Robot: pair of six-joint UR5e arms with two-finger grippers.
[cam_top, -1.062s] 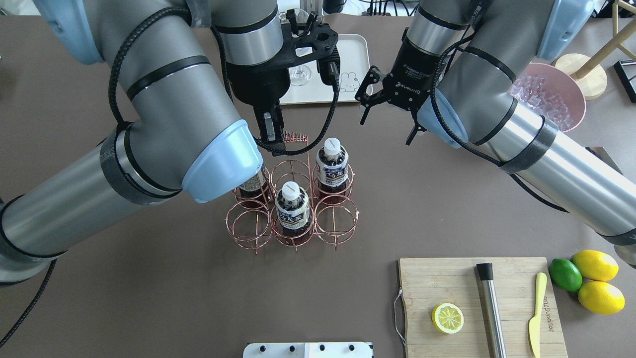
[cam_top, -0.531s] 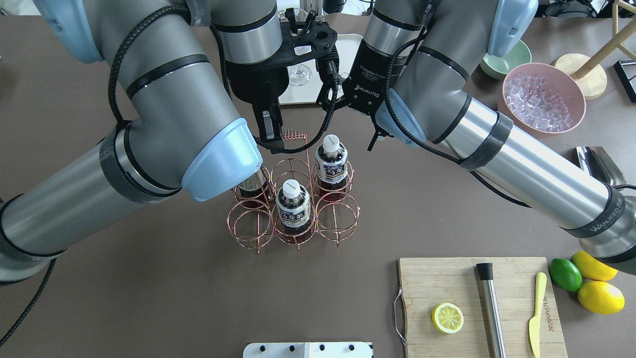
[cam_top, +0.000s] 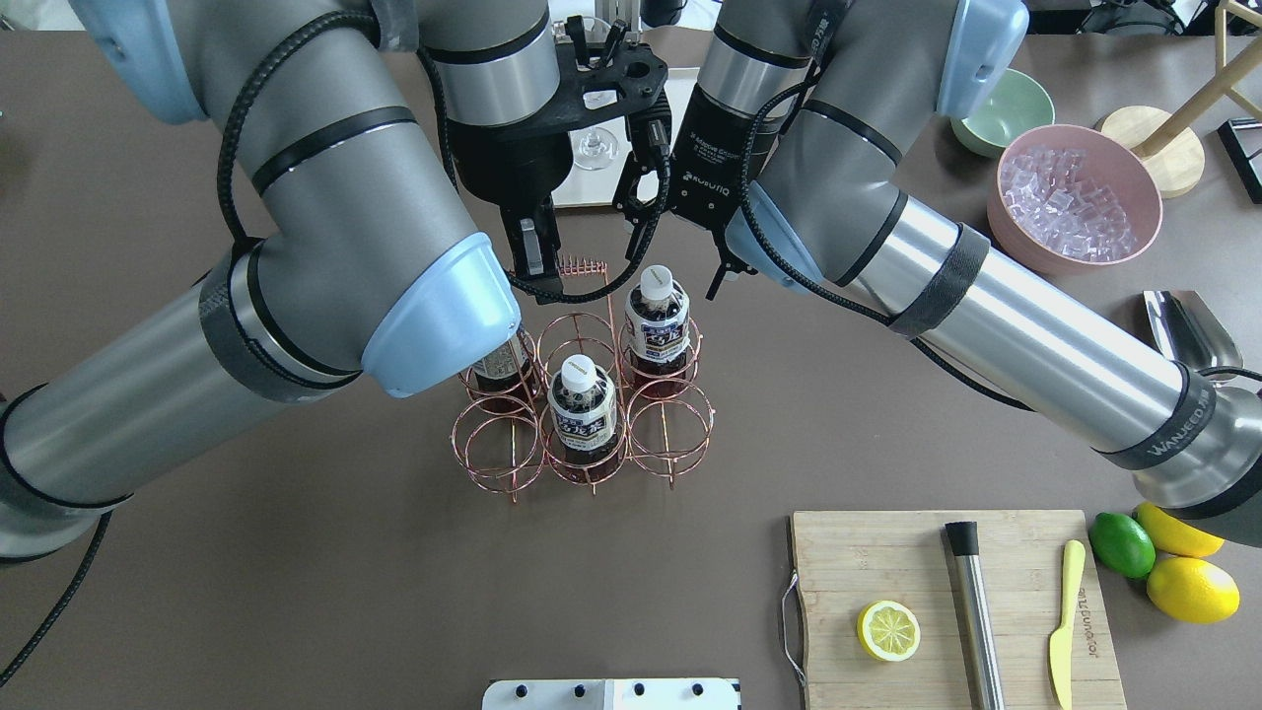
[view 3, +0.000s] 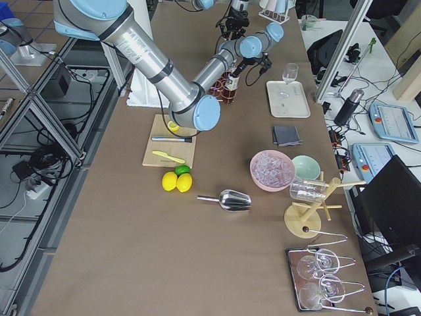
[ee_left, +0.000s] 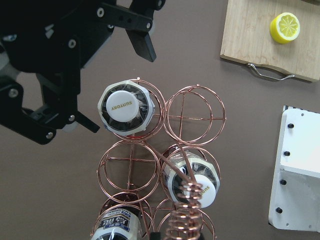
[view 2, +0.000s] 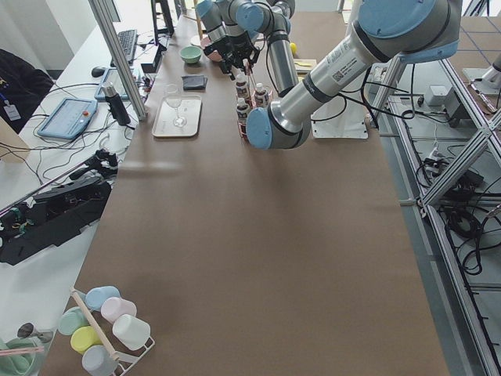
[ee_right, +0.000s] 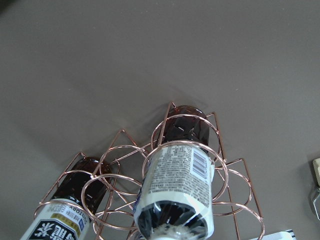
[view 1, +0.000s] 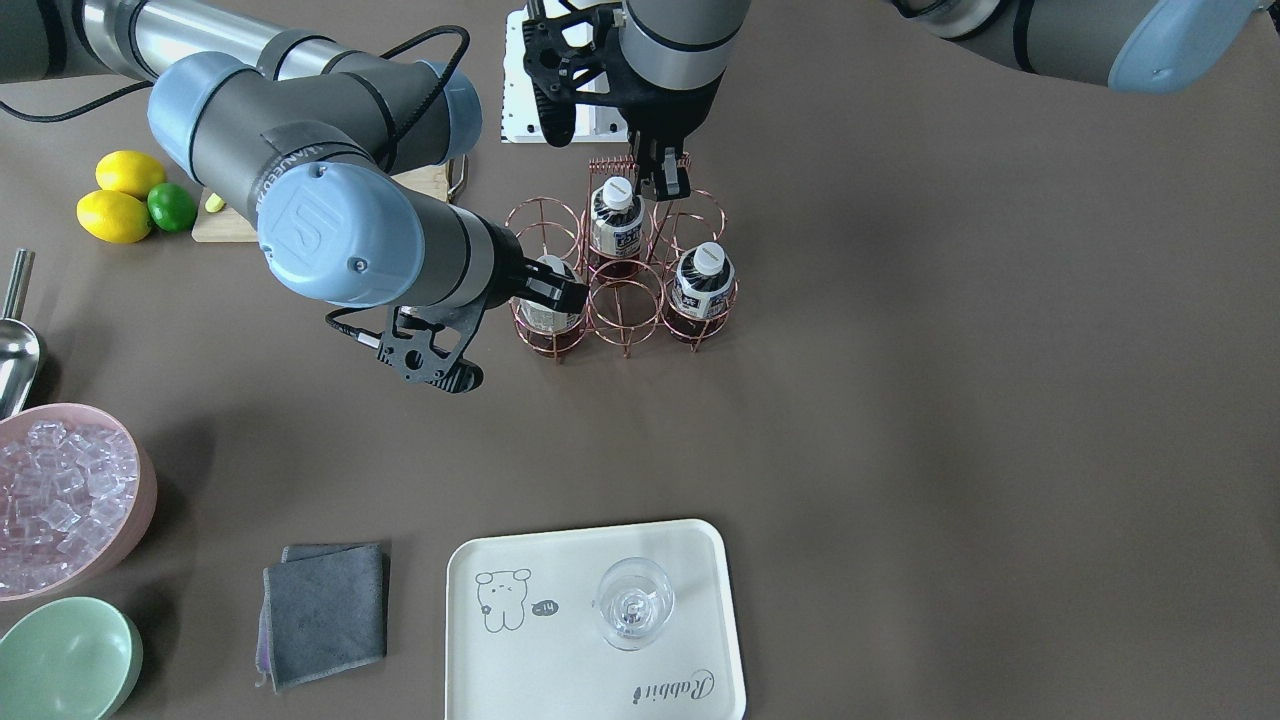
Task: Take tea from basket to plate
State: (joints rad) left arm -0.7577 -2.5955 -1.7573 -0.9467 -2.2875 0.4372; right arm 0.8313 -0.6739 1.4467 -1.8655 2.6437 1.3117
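Observation:
The copper wire basket (cam_top: pixel 670 434) stands mid-table with three tea bottles in its cells. My left gripper (cam_top: pixel 534 258) is shut on the coil-topped handle (ee_left: pixel 184 220) at the basket's top. My right gripper (cam_top: pixel 674 254) is open, with its fingers (ee_left: pixel 142 42) on either side of the far-right tea bottle (cam_top: pixel 659 320), level with its white cap (ee_left: pixel 122 105). That bottle fills the lower part of the right wrist view (ee_right: pixel 175 195). A second bottle (cam_top: pixel 582 414) stands in the near row. The third (cam_top: pixel 498 373) is partly hidden by my left arm. The cream plate (view 1: pixel 560 680) lies beyond the basket.
A wine glass (view 1: pixel 635 605) stands on the plate. A grey cloth (view 1: pixel 325 610), a pink bowl of ice (cam_top: pixel 1075 192) and a green bowl (cam_top: pixel 1006 113) lie to the right. A cutting board (cam_top: pixel 887 562) with a lemon half, muddler and knife is at the near right.
My right gripper has swung left from beside the plate to the far-right bottle. The left gripper has stayed on the handle.

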